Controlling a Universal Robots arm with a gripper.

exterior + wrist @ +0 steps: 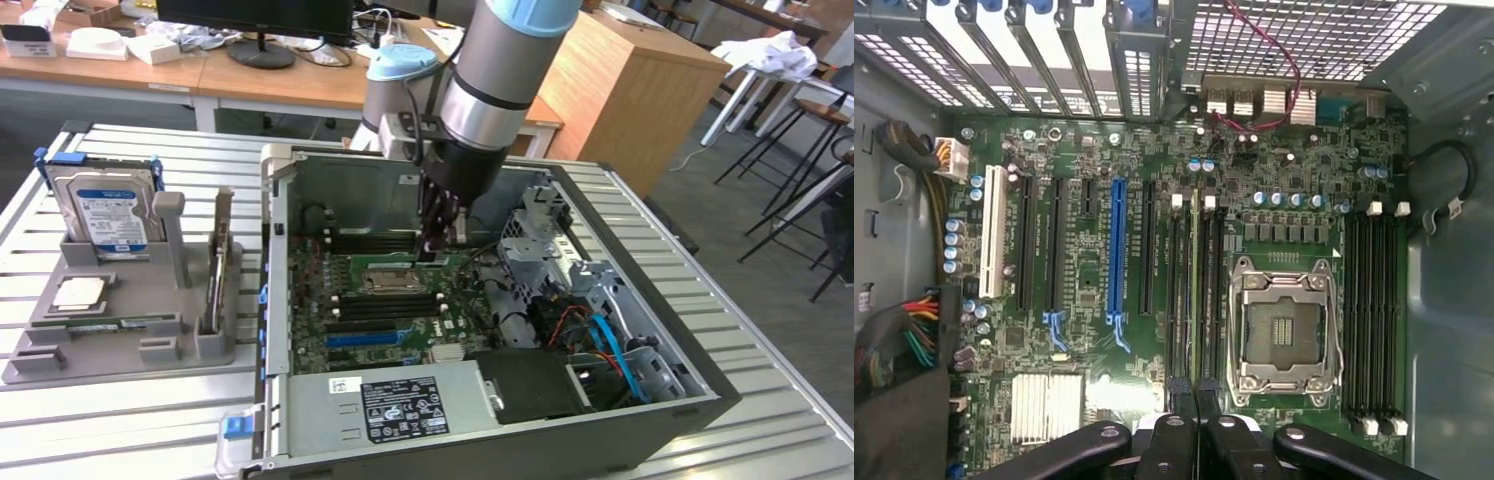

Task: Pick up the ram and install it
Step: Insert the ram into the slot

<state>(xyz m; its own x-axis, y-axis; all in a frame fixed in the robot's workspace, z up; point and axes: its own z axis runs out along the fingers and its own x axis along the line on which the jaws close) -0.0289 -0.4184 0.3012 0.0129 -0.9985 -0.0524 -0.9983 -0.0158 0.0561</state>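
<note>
Two other parts sit at about nine o'clock in the exterior view, parked in a grey moulded plastic holder (174,350) on the slatted metal table (134,420). One is a silver hard drive with a blue-white label (110,215) standing upright. The other is a small square silver processor chip (78,293) lying flat at six o'clock from it. The holder probably fixes each part at a known spot and pose so it can be gripped cleanly.

Toward the centre, the open grey desktop computer case (694,400) lies on its side with the panel off. This leaves its green motherboard (1304,180) facing up for a reach from above. The grey-and-blue robot arm (494,70) hangs vertically into it.

Its jaws are closed together on the ram (1194,290), a long thin green circuit-board stick seen edge-on. The ram lies parallel to the pair of black memory slots (1174,300) beside the square metal processor socket (1286,330), at about two o'clock from that socket in the exterior view. Such an edge grip seems meant to leave the contact edge free to meet a slot. Whether the stick is already seated I cannot tell.
</note>
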